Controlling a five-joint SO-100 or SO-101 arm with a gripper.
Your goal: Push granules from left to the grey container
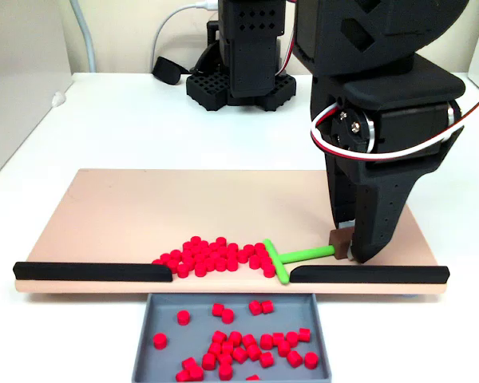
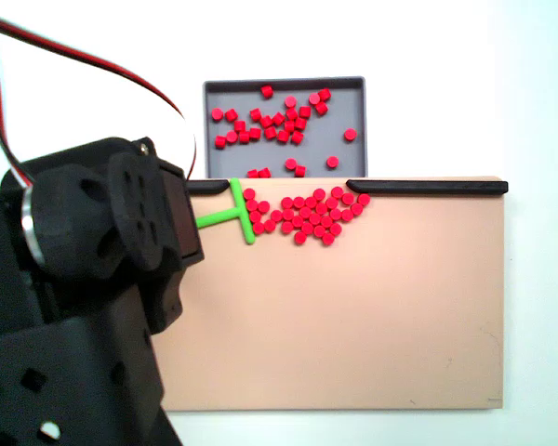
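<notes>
In a fixed view the black gripper (image 1: pixel 353 254) stands on the tan board (image 1: pixel 144 215) with its fingers (image 1: pixel 374 231) squeezed on a small brown block (image 1: pixel 338 238) at the end of the green T-shaped pusher (image 1: pixel 291 257). In that view, a pile of red granules (image 1: pixel 211 255) lies just left of the pusher's bar, well left of the fingers, by the gap between the two black strips (image 1: pixel 92 272). The grey container (image 1: pixel 231 335) sits below that gap, nearer the camera than the fingers, with more granules inside
</notes>
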